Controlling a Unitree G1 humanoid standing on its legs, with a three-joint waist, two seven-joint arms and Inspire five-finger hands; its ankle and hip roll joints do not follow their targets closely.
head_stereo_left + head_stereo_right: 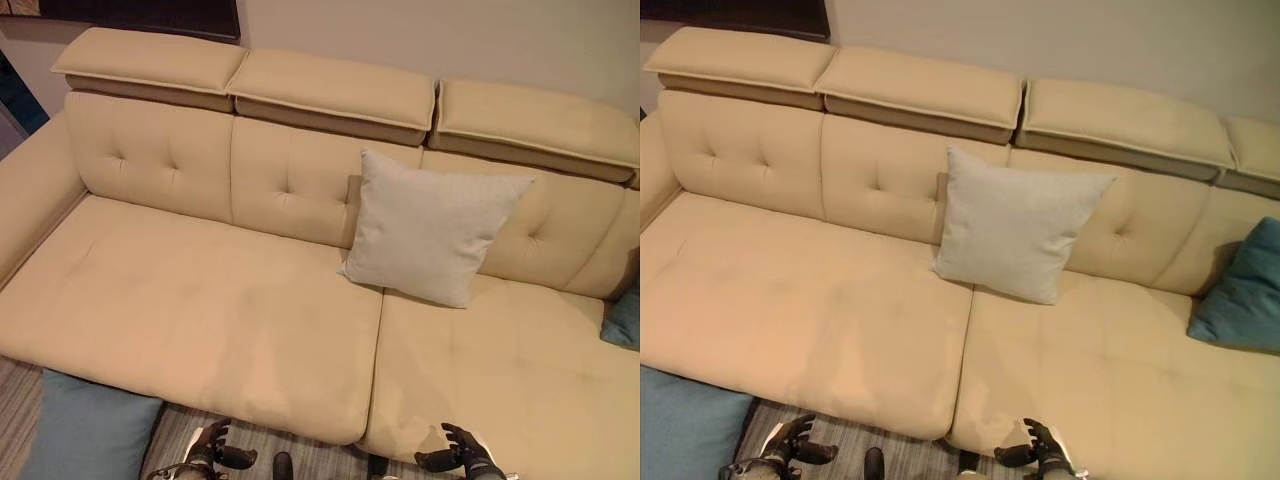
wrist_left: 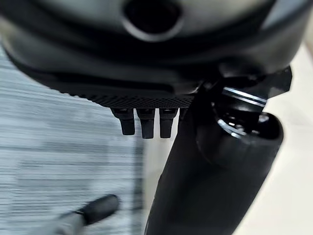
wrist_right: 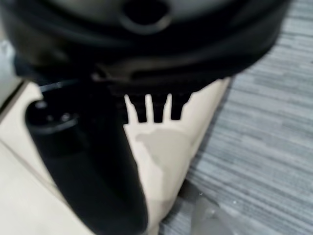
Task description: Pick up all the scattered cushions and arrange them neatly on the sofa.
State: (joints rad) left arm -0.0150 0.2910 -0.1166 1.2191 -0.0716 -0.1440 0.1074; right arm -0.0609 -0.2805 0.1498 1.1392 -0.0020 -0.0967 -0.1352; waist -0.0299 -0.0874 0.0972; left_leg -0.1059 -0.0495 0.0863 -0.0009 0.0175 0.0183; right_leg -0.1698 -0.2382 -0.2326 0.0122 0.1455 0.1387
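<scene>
Both hands hang empty with loosely relaxed fingers: left hand (image 1: 212,447), right hand (image 1: 462,450). The blue cushion (image 1: 85,430) lies on the floor at seven o'clock. I judge the left hand should grasp its near edge firmly before lifting it onto the sofa (image 1: 200,300).

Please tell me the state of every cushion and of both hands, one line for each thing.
Grey cushion: on the sofa, upright, leaning against the backrest.
Blue cushion: on the sofa's right end, leaning against the backrest.
Floor cushion: blue, lying on the floor at the sofa's left front, not yet picked up.
Left hand: low by the sofa's front, fingers relaxed, empty.
Right hand: low by the sofa's front, fingers relaxed, empty.
</scene>
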